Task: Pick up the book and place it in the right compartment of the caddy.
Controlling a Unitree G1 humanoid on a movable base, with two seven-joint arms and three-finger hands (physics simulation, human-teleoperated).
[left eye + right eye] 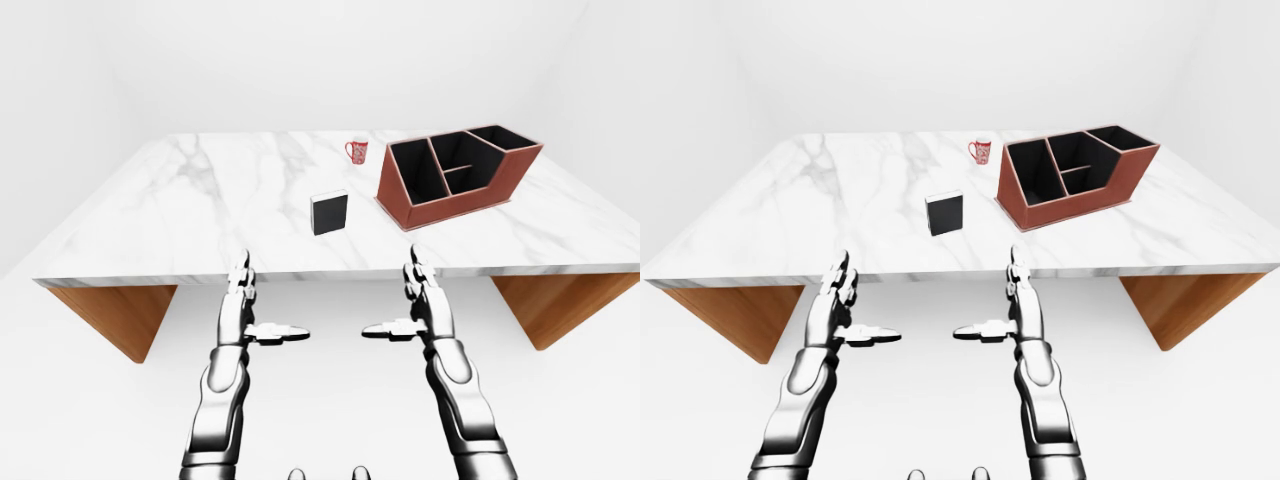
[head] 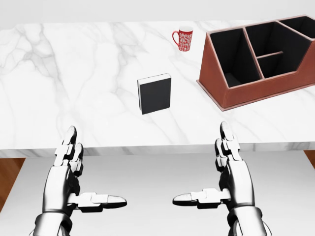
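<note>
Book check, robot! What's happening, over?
Both hands, left and right, open, empty. Book upright on table, untouched. Caddy beside it; path clear.

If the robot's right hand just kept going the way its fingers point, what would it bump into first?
Probably the table's near edge. The right hand is open, fingers pointing up the head view toward the marble top, and it holds nothing. Beyond the edge, the caddy looks roughly in line, though depth is hard to judge; the book sits off to the left.
</note>
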